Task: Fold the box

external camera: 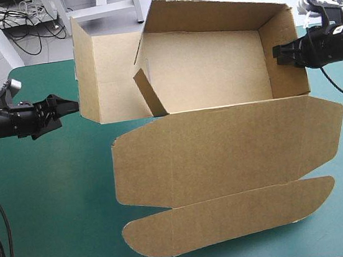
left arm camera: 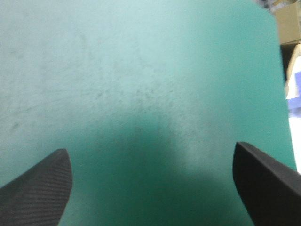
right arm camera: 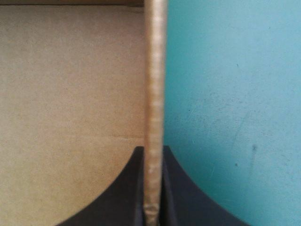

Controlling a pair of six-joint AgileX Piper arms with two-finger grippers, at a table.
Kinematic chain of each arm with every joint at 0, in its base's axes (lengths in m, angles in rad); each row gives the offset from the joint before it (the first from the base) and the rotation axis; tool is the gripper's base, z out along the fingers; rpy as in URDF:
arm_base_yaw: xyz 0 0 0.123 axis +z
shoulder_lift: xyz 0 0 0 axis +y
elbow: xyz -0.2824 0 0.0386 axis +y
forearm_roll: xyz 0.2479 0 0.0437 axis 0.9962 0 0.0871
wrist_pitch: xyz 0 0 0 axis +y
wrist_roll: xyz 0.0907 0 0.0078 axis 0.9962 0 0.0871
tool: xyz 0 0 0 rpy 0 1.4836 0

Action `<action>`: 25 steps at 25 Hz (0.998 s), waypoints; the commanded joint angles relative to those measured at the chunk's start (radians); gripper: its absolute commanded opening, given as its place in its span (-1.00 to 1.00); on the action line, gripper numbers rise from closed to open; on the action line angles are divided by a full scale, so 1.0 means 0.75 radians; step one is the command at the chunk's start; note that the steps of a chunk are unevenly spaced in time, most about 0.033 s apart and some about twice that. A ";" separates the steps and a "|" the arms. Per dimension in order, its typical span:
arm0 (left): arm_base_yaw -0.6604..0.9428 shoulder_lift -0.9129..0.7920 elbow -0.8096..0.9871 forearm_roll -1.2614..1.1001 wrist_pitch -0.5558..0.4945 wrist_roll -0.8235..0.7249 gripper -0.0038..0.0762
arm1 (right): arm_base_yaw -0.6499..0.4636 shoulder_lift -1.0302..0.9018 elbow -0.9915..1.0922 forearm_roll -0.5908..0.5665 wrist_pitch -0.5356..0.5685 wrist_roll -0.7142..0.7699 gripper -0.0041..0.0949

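At the table's left, over bare teal-green cover (external camera: pixel 48 194): the left gripper (external camera: pixel 69 107), fingers (left arm camera: pixel 37 188) spread wide, holding nothing, tips just beside the left wall (external camera: pixel 105 74) of the box (external camera: pixel 208 67), apparently poised to push that outward-splayed wall upright. In the middle, toward the far edge: the brown box as an open tray, far wall (external camera: pixel 207 14) raised, a small flap (external camera: pixel 150 93) leaning loose inside the left corner, not yet tucked. Lid (external camera: pixel 224 153) and rounded tuck flap (external camera: pixel 232 218) lying flat toward the near edge. At right: the right gripper (external camera: pixel 278 52), all but closed, pinching the upright right wall (external camera: pixel 279 24), seemingly to steady the tray against a push from the other side.
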 commanded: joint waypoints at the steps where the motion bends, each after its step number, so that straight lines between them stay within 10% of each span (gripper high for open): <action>1: -0.045 -0.076 -0.039 -0.298 0.093 0.030 0.75 | 0.012 -0.006 -0.032 0.136 0.012 0.002 -0.96; 25: -0.249 -0.329 -0.044 -0.323 0.093 0.063 0.59 | 0.388 0.154 -0.032 -0.123 -0.260 0.163 -0.95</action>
